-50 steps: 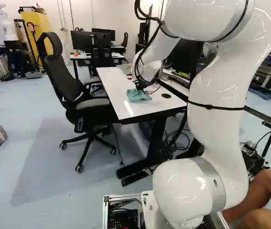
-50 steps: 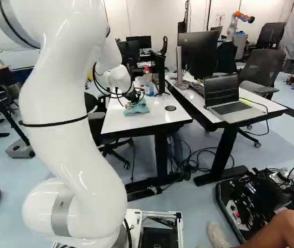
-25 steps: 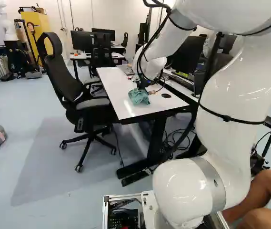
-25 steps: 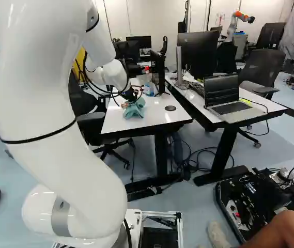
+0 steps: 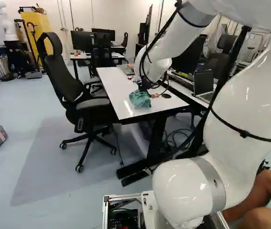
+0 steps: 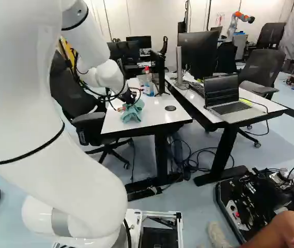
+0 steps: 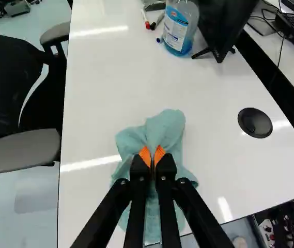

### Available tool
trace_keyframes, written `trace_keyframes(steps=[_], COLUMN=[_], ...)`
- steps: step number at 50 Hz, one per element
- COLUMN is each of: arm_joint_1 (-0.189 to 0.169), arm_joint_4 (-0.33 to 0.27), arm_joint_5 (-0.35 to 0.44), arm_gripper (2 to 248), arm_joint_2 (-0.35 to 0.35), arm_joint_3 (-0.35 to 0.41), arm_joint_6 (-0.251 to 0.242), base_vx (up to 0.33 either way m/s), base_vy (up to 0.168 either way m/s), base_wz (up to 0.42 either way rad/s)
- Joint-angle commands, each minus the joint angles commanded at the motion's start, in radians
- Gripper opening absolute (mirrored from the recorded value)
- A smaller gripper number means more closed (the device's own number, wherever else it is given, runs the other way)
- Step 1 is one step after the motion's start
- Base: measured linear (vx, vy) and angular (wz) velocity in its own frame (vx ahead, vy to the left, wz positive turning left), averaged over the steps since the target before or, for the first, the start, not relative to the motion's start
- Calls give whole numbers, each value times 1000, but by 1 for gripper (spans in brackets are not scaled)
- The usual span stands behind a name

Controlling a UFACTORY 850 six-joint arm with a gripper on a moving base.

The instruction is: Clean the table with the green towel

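Over the near part of the white table (image 7: 105, 77), the gripper (image 5: 144, 86) is pointing down into the green towel (image 7: 165, 126). In the wrist view the claw is gripping: its two fingers are pressing a fold of cloth between their orange pads (image 7: 144, 155). The towel is bunching ahead of the fingers and spreading out to either side of them and beneath. How much of its underside is touching the tabletop, cannot tell. Beyond the towel, a bottle of blue liquid (image 7: 180, 28) is standing beside a black monitor (image 7: 221, 23), with pens (image 7: 147, 21) lying near the bottle. A round black cap (image 7: 255, 122) is sitting in the tabletop, apart from the cloth. An office chair (image 5: 56, 71) is standing alongside the table. At the right of the right base view, a laptop (image 6: 224, 93) is lying open on a second table (image 6: 272, 106).
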Motion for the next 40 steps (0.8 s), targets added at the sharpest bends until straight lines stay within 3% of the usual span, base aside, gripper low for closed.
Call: trace_keyframes(steps=[18,40], arm_joint_1=[9,12], arm_joint_4=[0,0], arm_joint_5=[0,0], arm_gripper=[28,28], arm_joint_2=[92,96], arm_joint_3=[91,94], arm_joint_6=[0,0], base_vx=[0,0], base_vy=[0,0], base_wz=[0,0])
